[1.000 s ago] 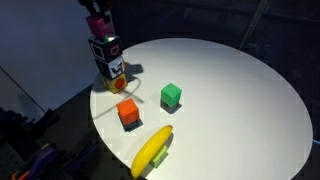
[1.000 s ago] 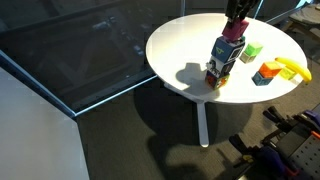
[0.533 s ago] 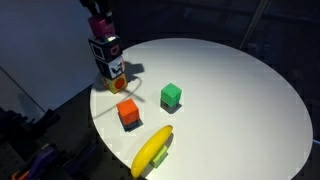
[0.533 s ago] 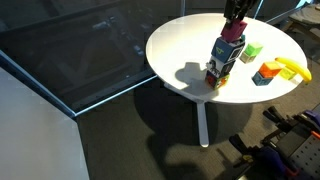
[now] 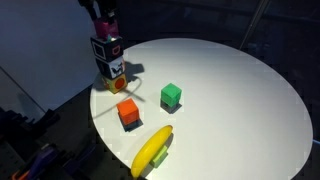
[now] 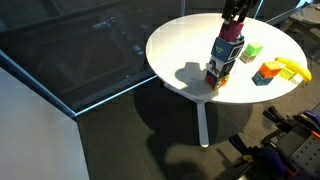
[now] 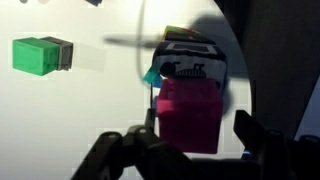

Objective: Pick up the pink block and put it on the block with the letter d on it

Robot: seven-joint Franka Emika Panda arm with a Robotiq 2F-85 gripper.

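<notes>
where the wrist view looks down past my fingers, the pink block (image 7: 190,118) sits on top of the block with the letter d (image 7: 190,68), its edges roughly square to the printed cube under it. the letter itself i cannot read, only black marks on a white panel. my tool (image 5: 103,20) hangs around the pink block with its jaws apart. a strip of white shows between the block and one finger (image 7: 246,128). the opposite finger lies close along the other side, and whether it touches there is not clear. nothing is clamped. in both exterior views the stack is four high: an orange cube with a red circle at the bottom, then a printed cube with a bold black figure (image 5: 113,70), then the block with the letter d, the pink block on top between my fingers. the stack stands upright near the edge of the round white counter (image 5: 240,100). a green cube (image 5: 171,95) sits on a grey block further in, apart from the stack. an orange-red cube (image 5: 129,113) stands near it, closer to the rim. a banana (image 5: 152,150) lies beyond that by the rim, with a small green piece (image 5: 161,155) partly hidden under it.
</notes>
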